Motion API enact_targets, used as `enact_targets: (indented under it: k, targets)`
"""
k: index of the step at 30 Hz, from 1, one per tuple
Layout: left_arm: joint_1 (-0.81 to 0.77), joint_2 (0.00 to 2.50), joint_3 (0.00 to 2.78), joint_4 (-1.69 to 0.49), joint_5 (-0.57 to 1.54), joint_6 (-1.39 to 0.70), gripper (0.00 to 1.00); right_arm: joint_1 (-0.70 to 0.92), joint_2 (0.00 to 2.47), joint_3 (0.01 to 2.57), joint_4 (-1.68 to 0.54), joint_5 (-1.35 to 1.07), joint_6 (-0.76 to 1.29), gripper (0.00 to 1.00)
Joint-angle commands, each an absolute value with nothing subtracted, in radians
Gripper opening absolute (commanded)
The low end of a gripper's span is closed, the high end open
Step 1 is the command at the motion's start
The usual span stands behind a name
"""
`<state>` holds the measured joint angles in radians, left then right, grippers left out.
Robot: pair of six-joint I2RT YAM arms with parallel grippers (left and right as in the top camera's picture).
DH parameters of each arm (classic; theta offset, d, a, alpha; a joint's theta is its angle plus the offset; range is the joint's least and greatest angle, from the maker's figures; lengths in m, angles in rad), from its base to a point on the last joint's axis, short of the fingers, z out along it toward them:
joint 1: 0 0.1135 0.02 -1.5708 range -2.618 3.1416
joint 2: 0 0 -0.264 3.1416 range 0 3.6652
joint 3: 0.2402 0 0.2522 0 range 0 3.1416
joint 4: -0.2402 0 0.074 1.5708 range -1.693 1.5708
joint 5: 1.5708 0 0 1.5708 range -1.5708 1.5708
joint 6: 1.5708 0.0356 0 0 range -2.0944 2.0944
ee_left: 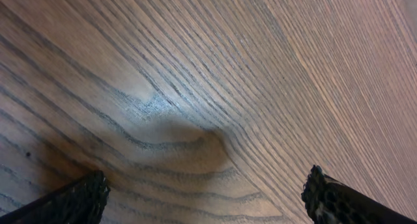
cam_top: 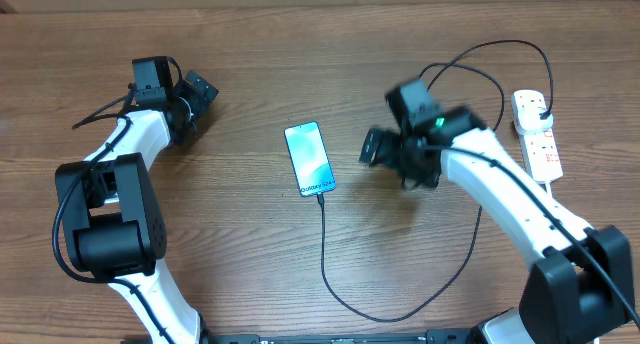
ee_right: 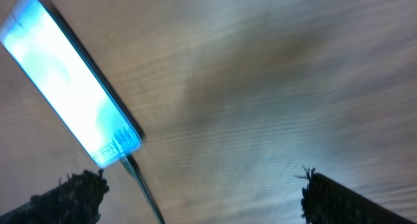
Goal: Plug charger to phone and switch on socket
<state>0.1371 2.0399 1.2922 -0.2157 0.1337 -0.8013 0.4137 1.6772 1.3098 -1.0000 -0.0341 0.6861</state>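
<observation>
Your left claw (ee_left: 208, 204): wide open, empty | your right claw (ee_right: 202, 198): wide open, empty, near slim blue-screen smartphone (cam_top: 309, 159) | thin black charger cable (cam_top: 325, 254) meets its lower edge

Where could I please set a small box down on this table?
Bare wood lies between the left hand and the phone, and beyond the phone's far end. Crowded: right side, with the right hand, charger loops and socket.
</observation>
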Motion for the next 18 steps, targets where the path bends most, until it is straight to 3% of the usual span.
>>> enact_targets:
  k: [1,18]
  targets:
    - [0.137,2.05,1.281,-0.231,0.101,-0.781,1.0,0.397,1.672,1.45,-1.07,0.276,0.667,1.0]
    - [0.137,2.05,1.281,-0.231,0.101,-0.781,1.0,-0.044,1.811,1.487,-1.126,0.305,0.743,1.0]
